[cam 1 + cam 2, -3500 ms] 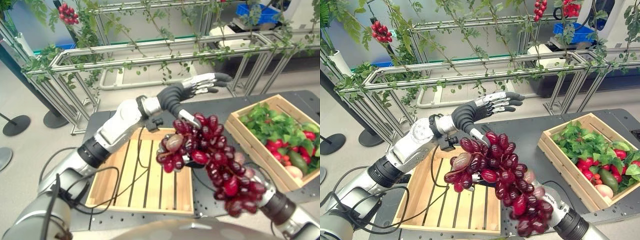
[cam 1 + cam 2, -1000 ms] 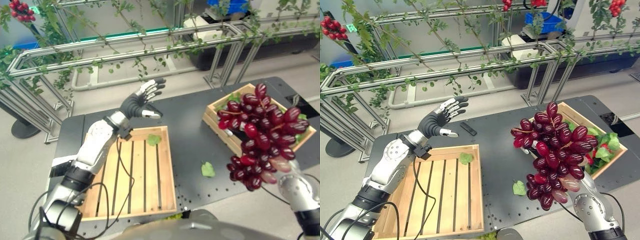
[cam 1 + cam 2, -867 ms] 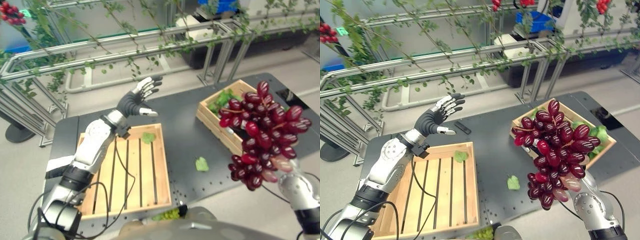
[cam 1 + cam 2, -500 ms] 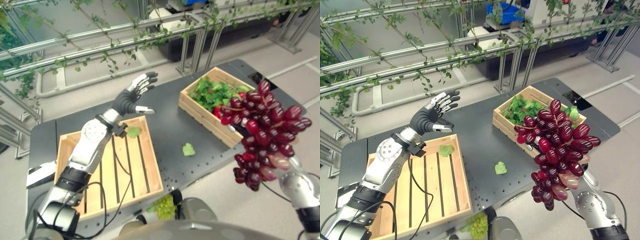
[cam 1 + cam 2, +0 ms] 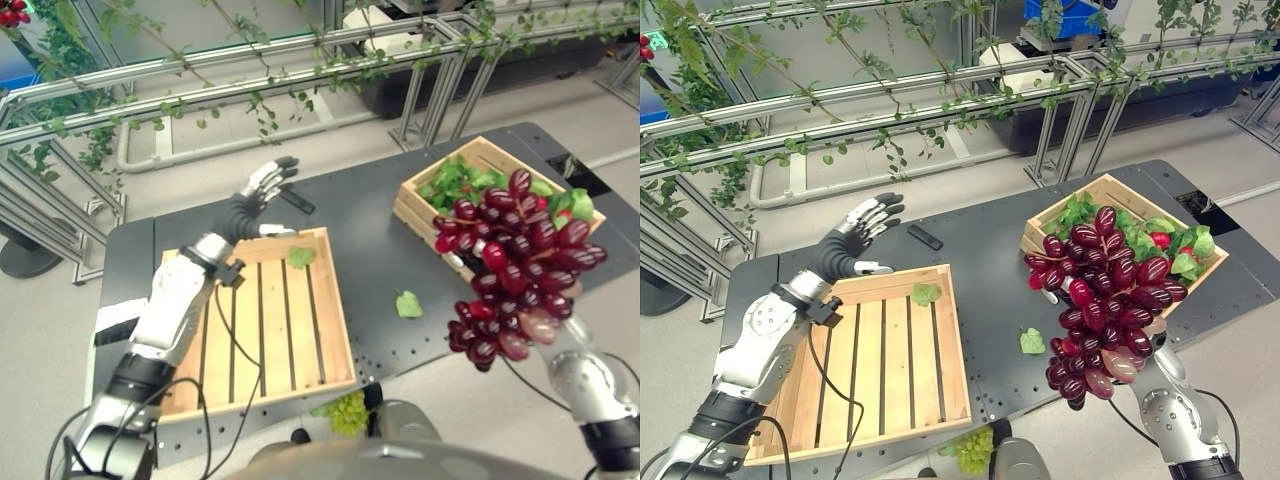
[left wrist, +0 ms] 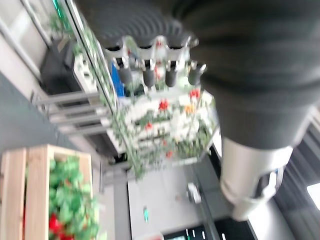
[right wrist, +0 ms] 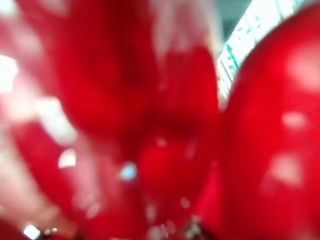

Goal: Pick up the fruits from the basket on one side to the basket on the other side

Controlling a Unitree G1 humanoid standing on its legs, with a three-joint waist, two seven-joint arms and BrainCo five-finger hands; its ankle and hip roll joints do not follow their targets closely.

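A large bunch of red grapes (image 5: 1107,300) hangs at the lower right of the head views, raised in front of the right arm. The right hand (image 5: 1153,352) is hidden behind the bunch, so whether its fingers close on the stem cannot be told; the right wrist view shows red fruit pressed up close. The left hand (image 5: 854,236) is raised at centre left, above the far rim of the slatted wooden basket (image 5: 955,350), fingers straight and spread, holding nothing.

The slatted basket holds just a green leaf (image 5: 925,293) near its far right corner. The other wooden basket (image 5: 1080,195), at upper right, is filled with greens and some red fruit. As a judgement, the transfer is near its end: no fruit lies in the slatted basket, the grapes are in the air at the near side of the full one, and the fruit in the full basket is already in place.

The baskets stand on a dark perforated table (image 5: 988,249). On it lie a second leaf (image 5: 1032,342) between the baskets and a small dark bar (image 5: 925,237) beyond the slatted one. Green grapes (image 5: 973,450) show below the near edge. Behind, aluminium frames (image 5: 940,100) carry trailing vines over a pale floor.
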